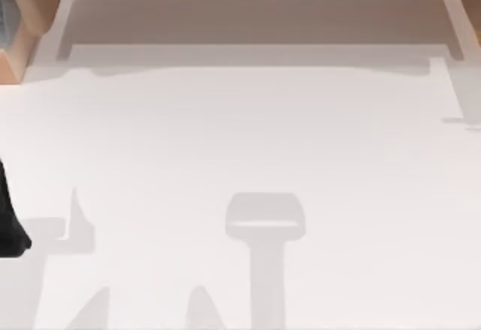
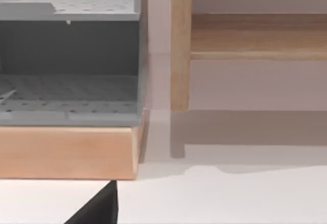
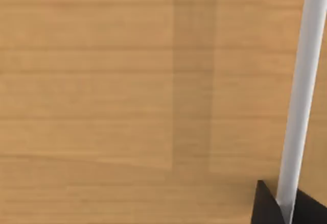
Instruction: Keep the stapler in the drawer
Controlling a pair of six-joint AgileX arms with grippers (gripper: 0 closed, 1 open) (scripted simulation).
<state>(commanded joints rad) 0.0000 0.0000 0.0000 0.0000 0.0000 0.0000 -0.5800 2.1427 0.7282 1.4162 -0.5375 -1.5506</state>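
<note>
left arm (image 1: 9, 225) is plain matte black; each end effector finger (image 2: 99, 208) ends in a black, sharp-edged wedge.

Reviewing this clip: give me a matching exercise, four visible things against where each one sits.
1 grey perforated shelf unit
2 slim white bar
3 black right hand
4 black left hand

A over the white table, near the shelf's base
B on a pale wooden base
C across a wood-grain panel
D right at the white bar

Pairs: 1-B, 2-C, 3-D, 4-A
</note>
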